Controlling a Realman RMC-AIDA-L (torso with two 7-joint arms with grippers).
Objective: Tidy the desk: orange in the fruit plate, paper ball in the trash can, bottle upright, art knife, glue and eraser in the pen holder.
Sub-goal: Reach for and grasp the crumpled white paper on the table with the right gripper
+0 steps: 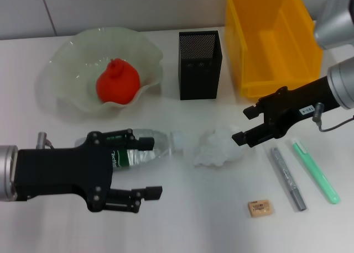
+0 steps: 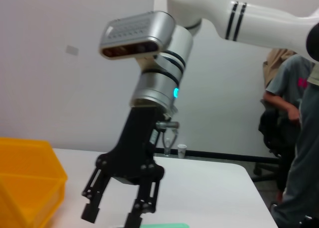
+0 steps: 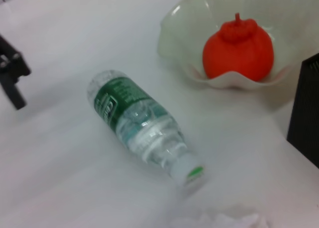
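Lying flat, bottle point(image 1: 145, 147) beneath spread left gripper point(image 1: 149, 167) fingers; right gripper point(image 1: 245, 126) open beside paper ball point(image 1: 217, 148) — eraser point(image 1: 260, 208) near.

Open table lies between the bottle point(image 1: 145, 148) and paper ball point(image 1: 217, 148), pen holder point(image 1: 199, 66) behind.

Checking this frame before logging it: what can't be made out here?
- Clear plastic bottle: head view, black left gripper hides its base.
- Black mesh pen holder: right wrist view, cut by the edge.
- Tan eraser: label unreadable.
- Crumpled white paper ball: contact with right gripper unclear.
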